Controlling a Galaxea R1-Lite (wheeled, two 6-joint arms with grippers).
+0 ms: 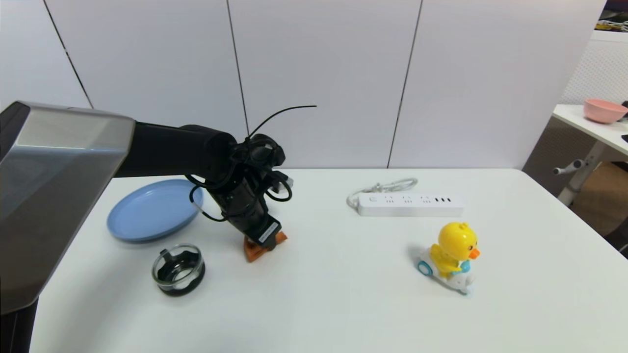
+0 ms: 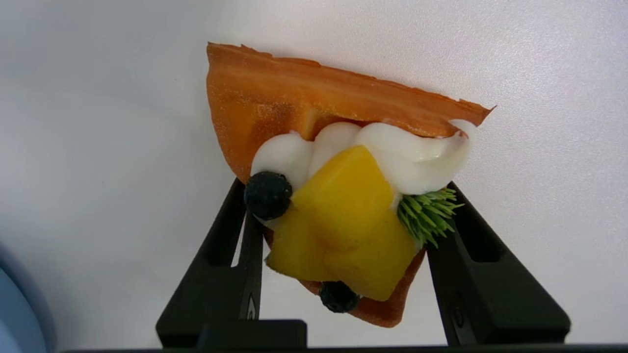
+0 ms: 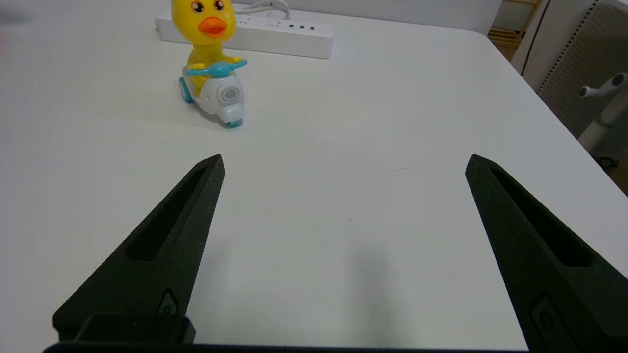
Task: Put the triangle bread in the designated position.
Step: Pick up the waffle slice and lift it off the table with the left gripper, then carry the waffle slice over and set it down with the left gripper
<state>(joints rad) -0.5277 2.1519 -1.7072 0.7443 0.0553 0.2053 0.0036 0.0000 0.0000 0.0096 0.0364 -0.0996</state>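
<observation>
The triangle bread (image 2: 314, 147) sits on the surface (image 1: 343, 294), right of the blue plate (image 1: 152, 211); I see my left end effector (image 2: 338, 215) closing around it, my right end effector (image 3: 343, 166) spread wide.

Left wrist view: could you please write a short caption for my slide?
Left gripper closing on the triangle bread above the white table.

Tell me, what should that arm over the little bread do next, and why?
Probably shut the fingers and lift. The left gripper is down over the bread, a finger close on each side, though a firm grip cannot be confirmed. The bread seems to rest on the table, beside the blue plate. The right gripper hangs open, idle near the duck.
</observation>
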